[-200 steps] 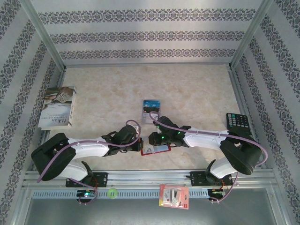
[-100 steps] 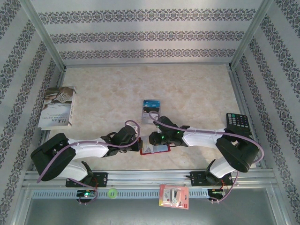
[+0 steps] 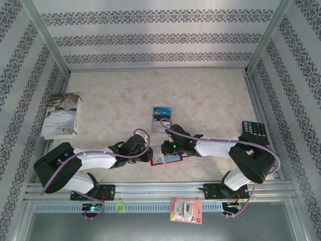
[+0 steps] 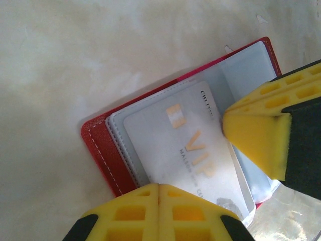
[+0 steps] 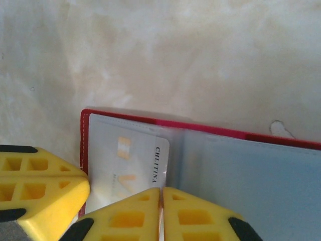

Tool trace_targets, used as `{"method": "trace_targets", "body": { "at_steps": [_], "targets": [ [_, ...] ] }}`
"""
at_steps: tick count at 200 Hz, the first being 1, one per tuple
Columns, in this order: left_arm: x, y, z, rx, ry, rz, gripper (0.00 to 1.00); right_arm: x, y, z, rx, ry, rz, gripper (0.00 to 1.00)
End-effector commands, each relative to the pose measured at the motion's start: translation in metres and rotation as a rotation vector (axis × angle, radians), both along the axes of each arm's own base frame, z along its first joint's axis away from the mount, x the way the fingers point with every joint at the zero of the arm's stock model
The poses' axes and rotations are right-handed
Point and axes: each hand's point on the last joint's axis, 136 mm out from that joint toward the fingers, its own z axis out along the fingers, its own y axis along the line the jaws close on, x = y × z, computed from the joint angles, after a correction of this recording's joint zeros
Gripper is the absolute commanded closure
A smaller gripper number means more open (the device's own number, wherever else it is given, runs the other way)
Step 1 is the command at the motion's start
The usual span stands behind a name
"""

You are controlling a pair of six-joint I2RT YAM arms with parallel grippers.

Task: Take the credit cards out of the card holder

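Note:
The red card holder lies open near the table's front edge, between both grippers. In the left wrist view its red cover and clear pockets hold a pale grey VIP credit card. My left gripper is shut, its tips resting on the holder's near end. My right gripper is shut at the card's inner edge, which runs into the seam between its fingers. A blue credit card lies loose on the table farther back, with a pale one against it.
A book lies at the left. A black calculator sits by the right wall. A red-and-white blister pack and a green ring rest on the front ledge. Patterned walls enclose the table.
The right arm has shifted slightly right and its elbow has drawn in. The holder and the left gripper have hardly moved.

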Motion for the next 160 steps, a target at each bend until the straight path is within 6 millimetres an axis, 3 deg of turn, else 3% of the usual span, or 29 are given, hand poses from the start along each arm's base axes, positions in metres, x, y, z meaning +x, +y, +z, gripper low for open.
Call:
{"method": "trace_targets", "body": {
  "at_steps": [1,72,125,131,160],
  "targets": [
    [-0.005,0.013,-0.016,0.042,0.037,0.021,1.00,-0.005,0.001,0.000,0.014,0.006,0.006,0.86],
    [-0.003,0.015,-0.015,0.041,0.036,0.026,1.00,-0.005,-0.003,-0.010,-0.020,0.020,0.001,0.82],
    [-0.004,0.014,-0.016,0.035,0.043,0.023,1.00,-0.008,0.004,-0.008,0.023,0.031,0.008,0.96],
    [-0.004,0.014,-0.017,0.035,0.044,0.023,1.00,-0.008,0.003,-0.008,0.022,0.028,0.002,1.00],
    [-0.003,0.017,-0.015,0.036,0.041,0.027,1.00,-0.004,-0.011,0.000,-0.010,-0.027,-0.037,1.00]
  ]
}}
